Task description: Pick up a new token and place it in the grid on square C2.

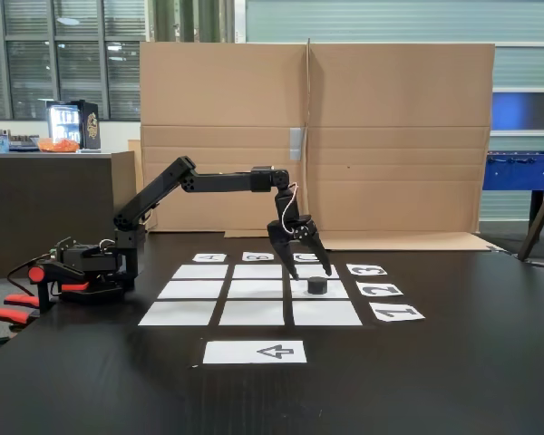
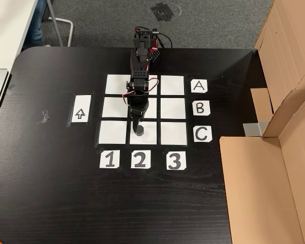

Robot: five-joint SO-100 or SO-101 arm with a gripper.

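The token (image 1: 317, 285) (image 2: 140, 130), a small black puck, rests flat on square C2 (image 1: 337, 292) (image 2: 150, 136), the grid (image 1: 199, 290) (image 2: 114, 132) sheet in line with labels C and 2. My gripper (image 1: 306, 267) (image 2: 137, 123) hangs just above the token, pointing down, open, its fingers spread wider than the puck. One fingertip (image 1: 326, 269) ends slightly above the token's right edge, with a small gap between them. Nothing is held between the fingers.
A white sheet with an arrow (image 1: 254, 352) (image 2: 80, 108) lies apart from the grid. Number labels (image 1: 381, 290) (image 2: 139, 160) and letter labels (image 2: 200, 108) border the grid. A cardboard wall (image 1: 344, 136) (image 2: 274, 152) stands behind. The arm's base (image 1: 82, 267) is clamped at the table edge.
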